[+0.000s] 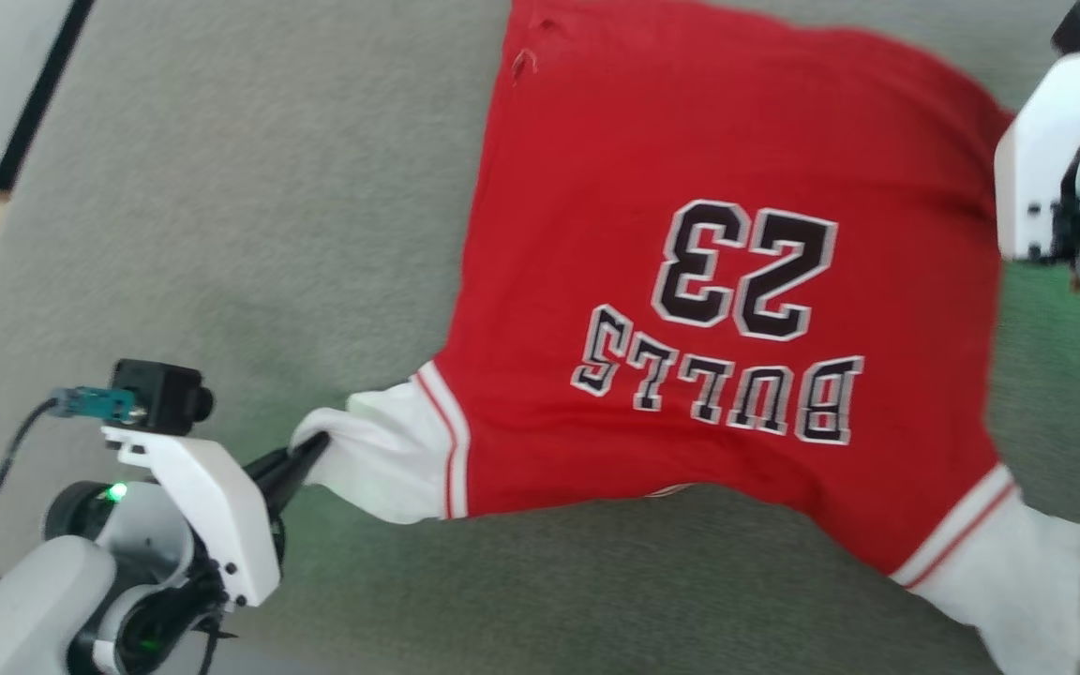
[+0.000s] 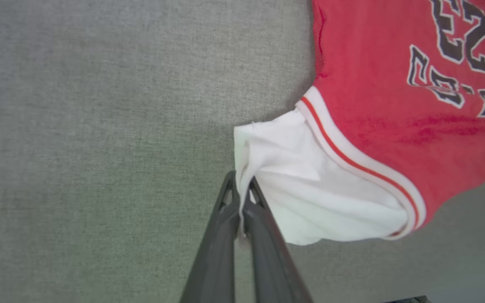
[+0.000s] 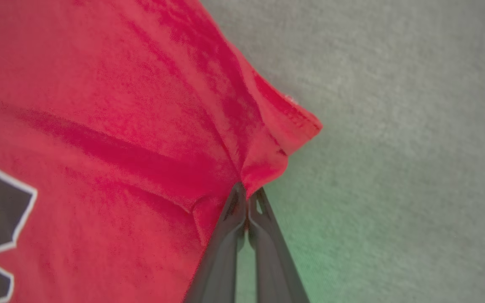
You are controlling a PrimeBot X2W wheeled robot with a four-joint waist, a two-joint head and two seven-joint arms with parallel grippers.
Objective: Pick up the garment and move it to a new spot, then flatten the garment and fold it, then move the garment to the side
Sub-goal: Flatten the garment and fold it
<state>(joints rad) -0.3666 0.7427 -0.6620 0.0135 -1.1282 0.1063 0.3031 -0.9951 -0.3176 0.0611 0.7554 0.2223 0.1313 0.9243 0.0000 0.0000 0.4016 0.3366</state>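
Pinching red jersey T-shirt (image 1: 615,122), white sleeves: our left hand (image 2: 239,187) on sleeve cuff (image 2: 244,139), right hand (image 3: 247,192) on red edge (image 3: 267,166). We judge flattening; next needs outward pull.

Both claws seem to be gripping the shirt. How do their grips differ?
The left gripper pinches the white sleeve; the right gripper pinches a red hem corner. The left gripper works at the shirt's shoulder end, the right gripper at its bottom end. Both are shut on the garment, which lies on a grey surface.

Grey fabric surface (image 1: 221,234), perhaps a table
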